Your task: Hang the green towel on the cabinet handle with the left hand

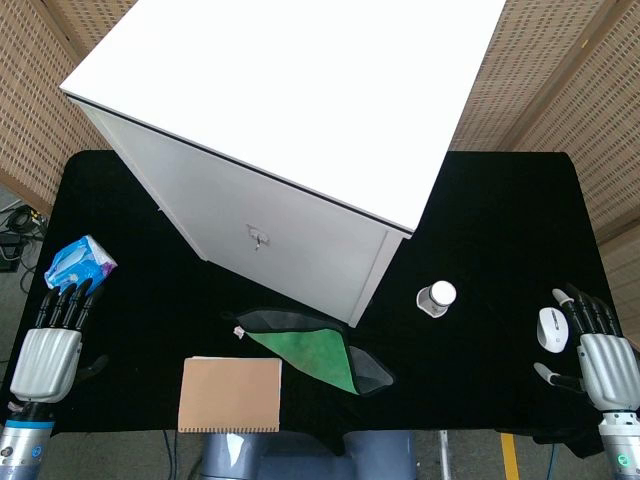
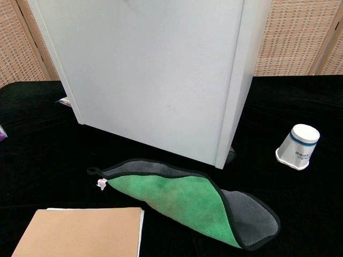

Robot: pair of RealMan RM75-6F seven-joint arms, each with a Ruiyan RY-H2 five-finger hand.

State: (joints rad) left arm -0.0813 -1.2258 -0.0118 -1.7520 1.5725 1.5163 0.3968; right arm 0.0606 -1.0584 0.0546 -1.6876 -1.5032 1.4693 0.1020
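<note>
The green towel (image 1: 312, 348) (image 2: 185, 199), grey on its back with a dark border, lies folded flat on the black table just in front of the white cabinet (image 1: 290, 130) (image 2: 161, 69). A small hanging loop (image 2: 94, 171) sticks out at its left end. The cabinet's small metal handle (image 1: 258, 238) sits on the front face, above the towel. My left hand (image 1: 55, 340) hovers open at the table's left edge, well left of the towel, holding nothing. My right hand (image 1: 600, 350) hovers open at the far right edge. Neither hand shows in the chest view.
A brown notebook (image 1: 231, 394) (image 2: 80, 231) lies at the front, left of the towel. A blue tissue pack (image 1: 80, 262) sits beyond my left hand. An upturned paper cup (image 1: 437, 297) (image 2: 298, 146) stands right of the cabinet. A white mouse (image 1: 551, 328) lies beside my right hand.
</note>
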